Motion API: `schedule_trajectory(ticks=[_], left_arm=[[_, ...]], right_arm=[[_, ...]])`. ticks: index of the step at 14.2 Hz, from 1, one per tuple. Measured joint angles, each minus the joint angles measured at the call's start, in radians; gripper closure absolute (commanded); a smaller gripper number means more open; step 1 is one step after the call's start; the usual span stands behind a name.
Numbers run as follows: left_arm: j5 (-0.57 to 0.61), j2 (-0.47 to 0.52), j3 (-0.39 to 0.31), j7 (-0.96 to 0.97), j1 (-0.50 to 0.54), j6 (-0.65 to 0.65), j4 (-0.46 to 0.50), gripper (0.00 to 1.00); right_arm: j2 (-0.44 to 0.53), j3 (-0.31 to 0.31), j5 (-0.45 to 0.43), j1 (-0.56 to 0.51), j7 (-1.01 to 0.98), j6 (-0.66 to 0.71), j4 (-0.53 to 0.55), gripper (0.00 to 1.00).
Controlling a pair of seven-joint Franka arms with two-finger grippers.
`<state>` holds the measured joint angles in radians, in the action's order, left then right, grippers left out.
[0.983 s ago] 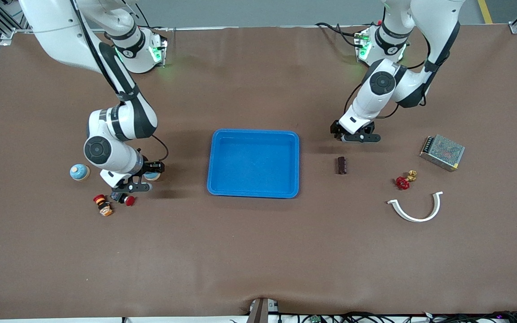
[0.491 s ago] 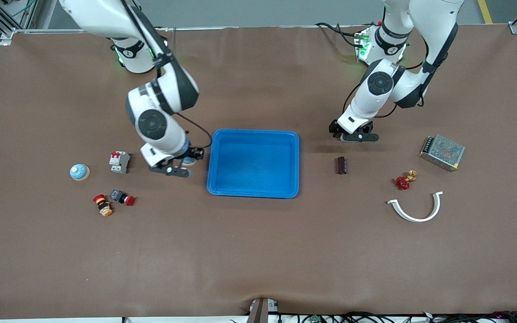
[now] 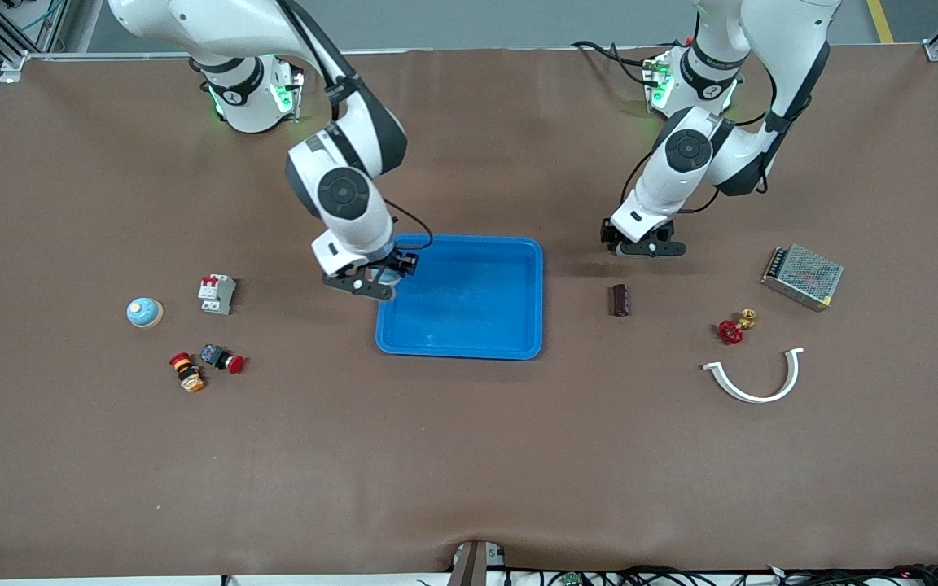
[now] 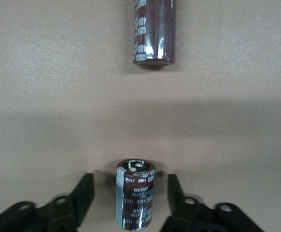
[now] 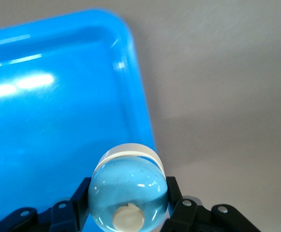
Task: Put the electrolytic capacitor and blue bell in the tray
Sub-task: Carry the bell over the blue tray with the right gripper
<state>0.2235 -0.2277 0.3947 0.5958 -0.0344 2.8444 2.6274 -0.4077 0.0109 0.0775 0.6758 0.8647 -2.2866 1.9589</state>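
Note:
The bright blue tray (image 3: 518, 346) lies mid-table and also shows in the right wrist view (image 5: 44, 121). My right gripper (image 3: 371, 281) is shut on a blue bell (image 5: 128, 191) and holds it over the tray's rim at the right arm's end. A second blue bell (image 3: 144, 312) sits on the table toward the right arm's end. My left gripper (image 3: 644, 246) is low over the table, open, its fingers either side of a short brown electrolytic capacitor (image 4: 135, 200) with gaps on both sides. A longer brown capacitor (image 3: 620, 299) lies nearer the front camera and shows in the left wrist view (image 4: 154, 31).
A white circuit breaker (image 3: 216, 293), a red push button and a striped red, black and orange thing lie toward the right arm's end. A metal mesh power supply (image 3: 801, 277), a red valve (image 3: 734, 328) and a white curved clip (image 3: 754, 378) lie toward the left arm's end.
My right arm has carried the blue bell from the right arm's end of the table to over the tray's rim. My left gripper has barely moved.

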Motion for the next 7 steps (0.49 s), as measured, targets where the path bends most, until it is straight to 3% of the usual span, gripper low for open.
schedule_trajectory(ticks=[7], left_arm=[[0.0,0.0,-0.002,0.028,0.005,0.0,-0.005,1.0]], right_arm=[[-0.063,0.0,0.0,0.047,0.015,-0.052,0.0,0.58]])
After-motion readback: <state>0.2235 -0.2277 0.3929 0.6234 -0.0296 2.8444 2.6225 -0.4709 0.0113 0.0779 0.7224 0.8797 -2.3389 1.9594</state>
